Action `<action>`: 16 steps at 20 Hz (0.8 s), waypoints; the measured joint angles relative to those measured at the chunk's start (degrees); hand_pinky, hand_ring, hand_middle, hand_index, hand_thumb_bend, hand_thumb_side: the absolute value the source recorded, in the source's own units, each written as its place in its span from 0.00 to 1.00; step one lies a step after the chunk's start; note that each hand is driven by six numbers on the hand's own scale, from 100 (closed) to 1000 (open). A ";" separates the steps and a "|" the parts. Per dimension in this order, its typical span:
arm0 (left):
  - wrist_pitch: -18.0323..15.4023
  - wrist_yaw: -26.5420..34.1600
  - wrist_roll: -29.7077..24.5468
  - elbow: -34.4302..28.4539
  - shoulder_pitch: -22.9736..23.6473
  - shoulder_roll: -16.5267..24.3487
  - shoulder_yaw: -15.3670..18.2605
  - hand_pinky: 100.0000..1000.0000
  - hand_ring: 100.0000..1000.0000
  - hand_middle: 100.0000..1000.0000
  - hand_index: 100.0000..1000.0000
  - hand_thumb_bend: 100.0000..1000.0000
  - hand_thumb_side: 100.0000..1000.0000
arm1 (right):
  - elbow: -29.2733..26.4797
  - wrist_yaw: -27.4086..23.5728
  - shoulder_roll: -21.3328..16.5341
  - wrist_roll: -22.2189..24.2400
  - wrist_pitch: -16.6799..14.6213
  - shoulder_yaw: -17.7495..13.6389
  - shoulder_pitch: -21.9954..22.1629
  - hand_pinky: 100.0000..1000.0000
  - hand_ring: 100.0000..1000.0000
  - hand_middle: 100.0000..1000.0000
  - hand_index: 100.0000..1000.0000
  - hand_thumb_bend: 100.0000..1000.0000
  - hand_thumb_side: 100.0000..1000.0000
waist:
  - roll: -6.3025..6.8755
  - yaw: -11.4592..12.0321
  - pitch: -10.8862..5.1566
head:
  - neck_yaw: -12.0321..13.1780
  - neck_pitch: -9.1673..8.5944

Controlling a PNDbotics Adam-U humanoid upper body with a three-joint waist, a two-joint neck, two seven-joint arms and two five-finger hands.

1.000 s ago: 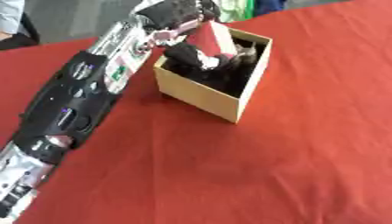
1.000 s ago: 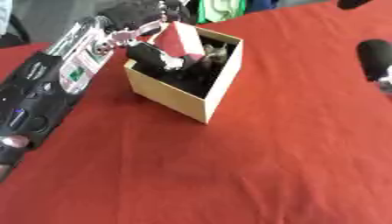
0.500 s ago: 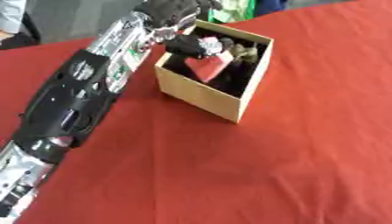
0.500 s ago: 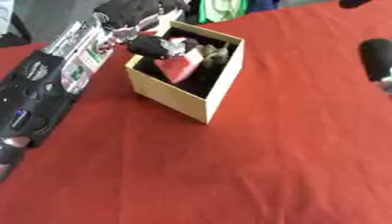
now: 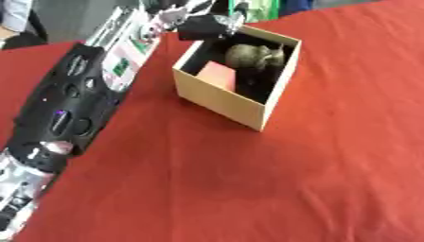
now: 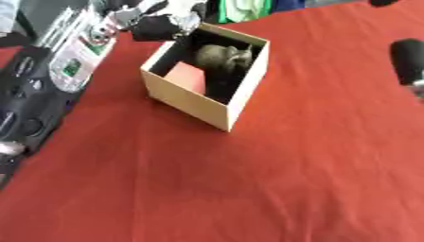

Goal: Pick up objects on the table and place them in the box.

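Observation:
A tan cardboard box (image 5: pixel 217 97) stands open on the red tablecloth at the upper middle. Inside it, a pinkish-red block (image 5: pixel 217 75) leans against the near-left wall, and a rounded grey-olive thing (image 5: pixel 253 56) lies toward the far side. My left arm runs up from the lower left. My left hand (image 5: pixel 201 27) hovers over the box's far-left corner, open and holding nothing. Only a black part of my right hand (image 6: pixel 407 66) shows, at the right edge of the right eye view.
The red tablecloth (image 5: pixel 314 179) spreads bare in front of and to the right of the box. Green and dark things (image 6: pixel 248 8) sit beyond the table's far edge. My left forearm (image 5: pixel 79 94) covers the table left of the box.
My left hand has let go of the pinkish-red block and drawn back out of the box toward its far-left corner. The block now lies inside the box.

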 measured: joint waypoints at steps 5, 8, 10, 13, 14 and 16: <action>2.12 8.13 -1.86 -10.58 6.66 8.45 2.22 0.83 0.90 0.72 0.87 0.00 1.00 | 0.00 0.25 -0.76 -0.42 -0.04 -0.26 0.67 0.87 0.88 0.76 0.77 0.00 0.48 | 0.13 1.69 -0.35 | -1.26 1.21; 3.84 12.67 -3.34 -17.40 11.85 13.25 3.70 0.84 0.90 0.72 0.86 0.00 0.95 | 0.00 0.45 -1.18 -0.73 -0.04 -0.40 1.15 0.87 0.88 0.76 0.77 0.00 0.49 | 0.08 2.16 -0.44 | -2.16 2.20; 4.98 14.91 -4.28 -21.95 15.40 15.79 4.75 0.84 0.90 0.73 0.86 0.00 1.00 | 0.00 0.48 -1.24 -1.02 -0.01 -0.63 1.23 0.87 0.88 0.76 0.77 0.00 0.48 | -0.11 2.36 -0.61 | -2.98 2.72; 6.63 16.80 -5.31 -27.61 20.63 18.63 6.49 0.83 0.90 0.72 0.86 0.00 1.00 | 0.00 0.52 -1.44 -1.55 0.08 -0.92 1.68 0.87 0.89 0.76 0.77 0.00 0.47 | -0.68 2.57 -0.71 | -3.79 2.98; 7.01 17.17 -5.48 -28.67 22.12 19.19 6.99 0.83 0.90 0.72 0.86 0.00 1.00 | 0.00 0.53 -1.46 -1.68 0.10 -1.05 1.72 0.87 0.89 0.76 0.77 0.00 0.47 | -0.82 2.69 -0.71 | -3.83 3.03; 7.49 17.70 -5.66 -29.90 24.74 20.18 7.95 0.83 0.90 0.72 0.86 0.00 1.00 | 0.00 0.64 -1.51 -1.93 0.03 -1.09 1.98 0.87 0.89 0.76 0.77 0.00 0.47 | -1.09 2.81 -0.71 | -3.85 3.04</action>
